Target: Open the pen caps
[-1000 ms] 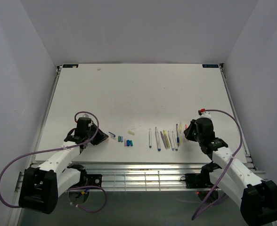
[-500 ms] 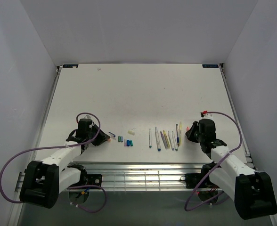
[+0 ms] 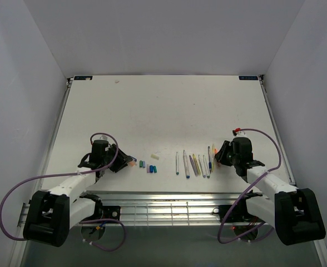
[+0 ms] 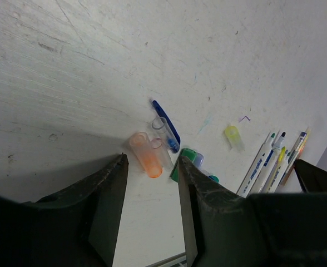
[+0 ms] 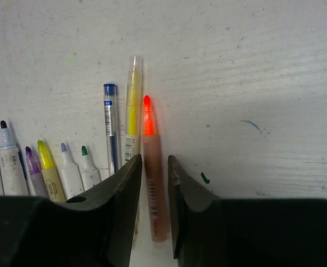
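Left wrist view shows the left gripper [image 4: 151, 167] released, its fingers spread and holding nothing, with an orange cap [image 4: 144, 153] lying loose on the table [image 3: 163, 111] just off their tips. A clear cap [image 4: 160, 130] touches that one, a blue clip-like piece [image 4: 166, 125] lies just beyond, and a green cap [image 4: 186, 161] sits beside the right finger. These look feather-light, hard and slick, so they would likely roll or skid; a pinch across the round middle seems safest, though the crowding neighbours stand in the way. Further right, the row of pens [image 3: 194, 164] lies side by side, tips bare. At its right end the right gripper [image 5: 155, 167] straddles the orange pen [image 5: 152, 189], jaws narrowly parted; whether they press the barrel I cannot tell. That pen looks light, stiff and smooth, best held mid-barrel, away from the inked tip. A yellow pen [image 5: 132, 100] lies just beside it, leaving that finger little room.
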Robot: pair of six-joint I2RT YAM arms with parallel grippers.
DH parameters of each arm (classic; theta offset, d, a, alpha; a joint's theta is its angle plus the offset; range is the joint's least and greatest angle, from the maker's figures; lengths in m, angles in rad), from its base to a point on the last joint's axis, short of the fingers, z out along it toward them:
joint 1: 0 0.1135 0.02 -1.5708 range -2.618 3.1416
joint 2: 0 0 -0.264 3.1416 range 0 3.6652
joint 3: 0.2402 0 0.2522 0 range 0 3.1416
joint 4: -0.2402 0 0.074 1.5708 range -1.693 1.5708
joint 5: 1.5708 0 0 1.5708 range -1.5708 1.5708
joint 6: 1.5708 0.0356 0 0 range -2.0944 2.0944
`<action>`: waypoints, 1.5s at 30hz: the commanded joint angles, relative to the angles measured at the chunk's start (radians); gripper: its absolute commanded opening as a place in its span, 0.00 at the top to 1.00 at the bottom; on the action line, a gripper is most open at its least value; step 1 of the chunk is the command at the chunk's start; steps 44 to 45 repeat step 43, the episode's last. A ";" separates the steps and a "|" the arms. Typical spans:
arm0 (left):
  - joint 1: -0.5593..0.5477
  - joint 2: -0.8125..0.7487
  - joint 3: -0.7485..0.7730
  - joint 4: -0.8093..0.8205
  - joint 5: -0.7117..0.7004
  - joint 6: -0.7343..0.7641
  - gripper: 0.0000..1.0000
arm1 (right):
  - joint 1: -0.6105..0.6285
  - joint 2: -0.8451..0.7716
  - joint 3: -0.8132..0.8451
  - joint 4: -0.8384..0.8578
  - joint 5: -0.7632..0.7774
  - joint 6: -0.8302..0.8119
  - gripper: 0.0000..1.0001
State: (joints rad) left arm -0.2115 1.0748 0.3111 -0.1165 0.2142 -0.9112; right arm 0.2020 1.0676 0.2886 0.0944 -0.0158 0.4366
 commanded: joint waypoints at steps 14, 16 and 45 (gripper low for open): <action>0.000 -0.099 0.009 -0.078 -0.004 0.012 0.37 | -0.007 -0.124 0.038 -0.090 0.011 -0.033 0.49; 0.000 -0.124 0.022 -0.104 -0.016 0.020 0.35 | -0.007 -0.168 0.064 -0.160 0.056 -0.036 0.45; 0.000 -0.315 0.014 -0.157 0.200 -0.052 0.03 | 0.000 -0.495 0.089 -0.496 -0.203 0.091 0.10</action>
